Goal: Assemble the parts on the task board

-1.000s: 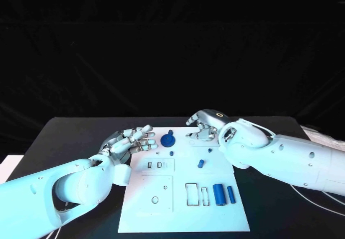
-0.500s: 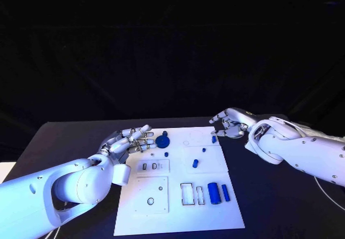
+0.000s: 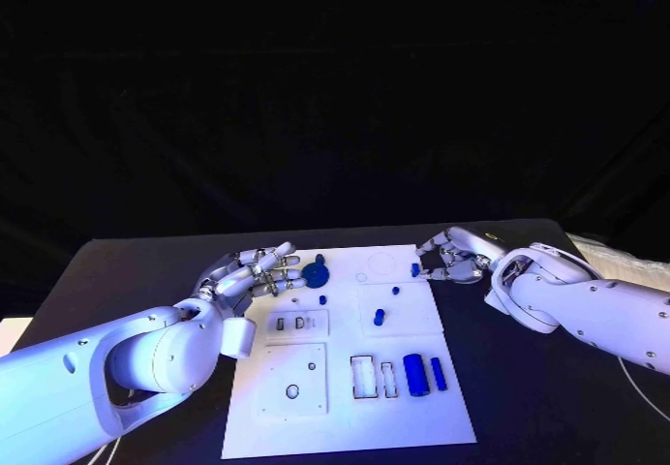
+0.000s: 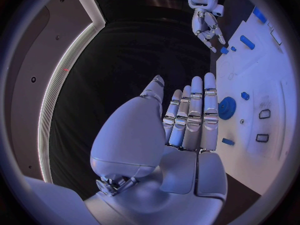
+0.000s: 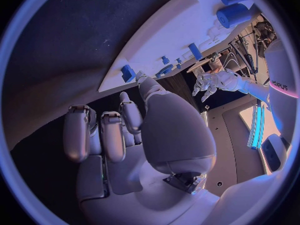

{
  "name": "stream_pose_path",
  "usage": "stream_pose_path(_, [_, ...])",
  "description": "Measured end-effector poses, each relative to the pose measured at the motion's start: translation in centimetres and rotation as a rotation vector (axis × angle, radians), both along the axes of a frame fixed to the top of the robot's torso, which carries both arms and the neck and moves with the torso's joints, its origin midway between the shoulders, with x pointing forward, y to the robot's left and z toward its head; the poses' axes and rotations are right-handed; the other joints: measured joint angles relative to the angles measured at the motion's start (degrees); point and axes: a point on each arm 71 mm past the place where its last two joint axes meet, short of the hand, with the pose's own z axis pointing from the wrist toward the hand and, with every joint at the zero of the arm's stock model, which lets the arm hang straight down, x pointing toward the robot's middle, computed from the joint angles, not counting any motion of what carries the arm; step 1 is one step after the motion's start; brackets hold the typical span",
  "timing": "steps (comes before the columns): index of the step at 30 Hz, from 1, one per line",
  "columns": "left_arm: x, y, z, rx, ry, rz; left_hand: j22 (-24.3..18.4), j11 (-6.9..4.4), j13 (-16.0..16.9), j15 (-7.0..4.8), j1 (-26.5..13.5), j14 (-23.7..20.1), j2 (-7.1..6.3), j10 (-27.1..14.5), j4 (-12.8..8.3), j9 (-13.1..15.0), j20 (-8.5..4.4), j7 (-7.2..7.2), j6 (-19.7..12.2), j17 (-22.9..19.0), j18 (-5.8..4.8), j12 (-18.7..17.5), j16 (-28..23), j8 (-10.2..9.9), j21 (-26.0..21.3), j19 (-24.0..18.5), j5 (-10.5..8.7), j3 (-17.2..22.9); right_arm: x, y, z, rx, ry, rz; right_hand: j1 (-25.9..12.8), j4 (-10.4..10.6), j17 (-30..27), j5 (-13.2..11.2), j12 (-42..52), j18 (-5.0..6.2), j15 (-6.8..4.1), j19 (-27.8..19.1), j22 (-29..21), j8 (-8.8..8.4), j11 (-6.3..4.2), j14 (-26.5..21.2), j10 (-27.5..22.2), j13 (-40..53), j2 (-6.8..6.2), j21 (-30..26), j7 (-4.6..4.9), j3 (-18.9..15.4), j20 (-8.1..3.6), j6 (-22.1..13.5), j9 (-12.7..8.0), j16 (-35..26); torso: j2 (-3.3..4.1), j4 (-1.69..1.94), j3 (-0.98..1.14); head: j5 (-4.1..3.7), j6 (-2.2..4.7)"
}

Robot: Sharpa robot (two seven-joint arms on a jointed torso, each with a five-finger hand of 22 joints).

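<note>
White rectangular task board (image 3: 350, 387) is laid lengthwise away from the robot, blue parts (image 3: 413, 373) on it. Left hand (image 3: 252, 276) is held spread, empty; right hand (image 3: 454, 260) curled, empty, at the board's far right corner.

A black table (image 3: 126, 262) is spreading across the lower part of the head view, its far edge running straight from side to side. Behind it, a black curtain (image 3: 335, 107) is hanging in soft vertical folds and closing off the whole background. In the left wrist view, a pale lit strip (image 4: 59, 80) is curving along a grey wall panel (image 4: 37, 55).
</note>
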Motion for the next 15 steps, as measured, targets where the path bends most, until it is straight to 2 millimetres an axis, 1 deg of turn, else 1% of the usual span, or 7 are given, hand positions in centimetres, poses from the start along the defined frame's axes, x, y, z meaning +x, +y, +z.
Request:
stream_pose_path(6, [0.0, 0.0, 0.0, 0.0, 0.0, 0.0, 0.0, 0.0, 0.0, 0.0, 0.0, 0.0, 0.0, 0.0, 0.0, 0.0, 0.0, 0.0, 0.0, 0.0, 0.0, 0.0, 0.0, 0.0, 0.0, 0.0, 0.0, 0.0, 0.2, 0.1, -0.5, 0.0, 0.013, -0.004, 0.0, 0.0, 0.0, 0.0, 0.0, 0.0, 0.0, 0.0, 0.0, 0.0, 0.0, 0.0, 0.0, 0.0, -0.01, 0.0, 0.0, 0.0, 0.0, 0.0, -0.1, 0.0, 0.0, 0.01, -0.04, 0.02, -0.12])
stream_pose_path(7, [0.0, 0.0, 0.0, 0.0, 0.0, -0.001, 0.0, 0.0, 0.0, 0.0, 0.0, 0.0, 0.0, 0.0, 0.0, 0.0, 0.0, 0.0, 0.0, 0.0, 0.0, 0.0, 0.0, 0.0, 0.0, 0.0, 0.0, 0.0, 0.3, 0.1, -0.6, 0.0, 0.014, -0.004, 0.3, 0.0, 0.0, 0.0, 0.0, 0.0, 0.0, 0.0, 0.0, 0.0, 0.0, 0.0, 0.0, 0.0, 0.27, 0.0, 0.0, 0.0, 0.0, 0.0, -0.1, 0.0, 0.0, 0.03, -0.07, 0.01, -0.16])
stream_pose_path(9, [0.1, 0.0, 0.0, 0.0, 0.0, -0.001, 0.0, 0.0, 0.0, 0.0, 0.0, 0.0, 0.0, 0.0, 0.0, 0.0, 0.0, 0.0, 0.0, 0.0, 0.0, 0.0, 0.0, 0.0, 0.0, 0.0, 0.0, 0.0, 0.4, 0.2, -0.8, -0.001, 0.018, -0.006, 0.4, -0.2, 0.0, 0.0, 0.0, 0.0, 0.0, 0.0, 0.0, 0.0, 0.0, 0.0, 0.0, 0.0, 0.37, 0.0, 0.0, 0.2, 0.0, 0.0, -0.1, 0.1, 0.01, 0.03, -0.1, 0.02, -0.21])
stream_pose_path(10, [0.1, 0.0, 0.0, 0.0, 0.0, -0.001, 0.0, 0.0, 0.0, 0.0, 0.0, 0.0, 0.0, 0.0, 0.0, 0.0, 0.0, 0.0, 0.0, 0.0, 0.0, 0.0, 0.0, 0.0, 0.0, 0.0, 0.0, 0.0, 0.4, 0.3, -0.8, -0.001, 0.02, -0.006, 0.7, -0.3, 0.0, 0.0, 0.0, 0.0, 0.0, 0.0, 0.0, 0.0, 0.0, 0.0, 0.0, 0.0, 0.69, 0.0, 0.0, 0.3, 0.0, 0.0, -0.1, 0.2, 0.01, 0.05, -0.1, 0.02, -0.24])
stream_pose_path(11, [0.1, 0.0, 0.0, 0.0, 0.0, -0.001, 0.0, 0.0, 0.0, 0.0, 0.0, 0.0, 0.0, 0.0, 0.0, 0.0, 0.0, 0.0, 0.0, 0.0, 0.0, 0.0, 0.0, 0.0, 0.0, 0.0, 0.0, 0.0, 0.5, 0.3, -0.9, -0.001, 0.021, -0.007, 0.8, -0.3, 0.0, 0.0, 0.0, 0.0, 0.0, 0.0, 0.0, 0.0, 0.0, 0.0, 0.0, 0.1, 0.74, 0.0, 0.01, 0.3, 0.0, 0.0, -0.1, 0.2, 0.01, 0.06, -0.13, 0.02, -0.28])
stream_pose_path(13, [0.1, -0.1, 0.0, 0.0, 0.0, -0.001, 0.0, 0.0, 0.0, 0.0, 0.0, 0.0, 0.0, 0.0, 0.0, 0.0, 0.0, 0.0, 0.0, 0.0, 0.0, 0.0, 0.0, 0.0, 0.0, 0.0, 0.0, 0.0, 0.6, 0.4, -1.0, -0.001, 0.025, -0.008, 1.2, -0.6, 0.0, -0.1, 0.0, 0.0, 0.0, 0.0, 0.0, 0.0, 0.0, 0.0, 0.0, 0.3, 1.22, 0.0, 0.26, 0.6, 0.0, 0.3, -0.1, 0.2, 0.0, 0.07, -0.14, 0.04, -0.32])
stream_pose_path(15, [0.1, -0.1, 0.0, 0.0, 0.001, -0.001, 0.0, 0.0, 0.0, 0.0, 0.0, 0.0, 0.0, 0.0, 0.0, 0.0, 0.0, 0.0, 0.0, 0.0, 0.0, 0.0, 0.0, 0.0, 0.0, 0.0, 0.0, 0.0, 0.7, 0.5, -1.1, -0.001, 0.028, -0.009, 1.7, -0.9, 0.0, -0.9, 0.0, 0.0, 0.0, 0.0, 0.1, 0.0, 0.0, 0.0, 0.0, 0.5, 1.66, 0.0, 0.2, 0.9, 0.0, 0.7, -0.1, 0.2, 0.0, 0.07, -0.14, 0.07, -0.38])
